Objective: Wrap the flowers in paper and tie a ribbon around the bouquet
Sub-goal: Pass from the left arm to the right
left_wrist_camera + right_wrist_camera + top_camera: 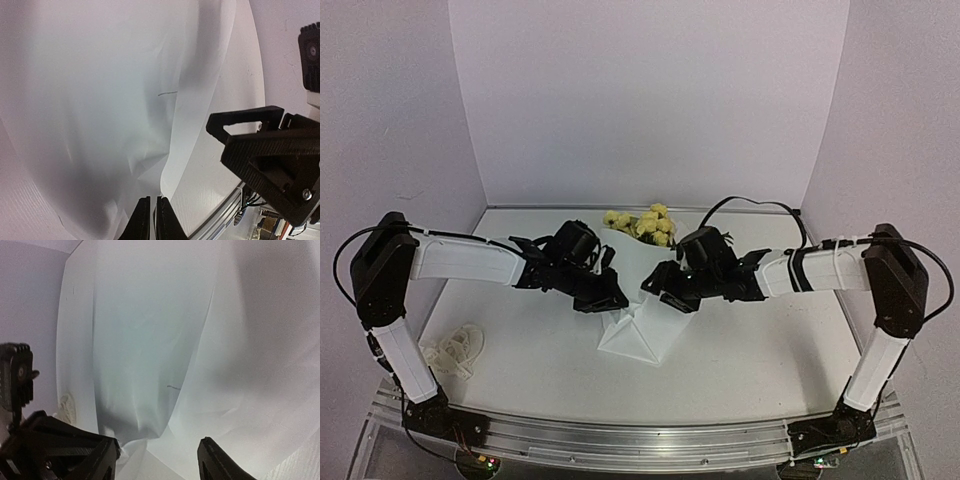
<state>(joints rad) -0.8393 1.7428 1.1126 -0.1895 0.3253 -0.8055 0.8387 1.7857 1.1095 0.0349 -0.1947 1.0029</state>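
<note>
The flowers, pale yellow blooms, poke out of the far end of the white paper, which is rolled into a loose cone lying across the middle of the table. My left gripper is at the cone's left side. In the left wrist view its fingers stand almost together on the paper edge, with only a thin slit between them. My right gripper is at the cone's right side. In the right wrist view it stands open, its fingers wide apart just short of the folded paper. The ribbon lies bunched at the near left.
The white table is bounded by lilac walls at the back and sides and by a metal rail along the near edge. The two grippers face each other a short way apart, and the right one shows in the left wrist view.
</note>
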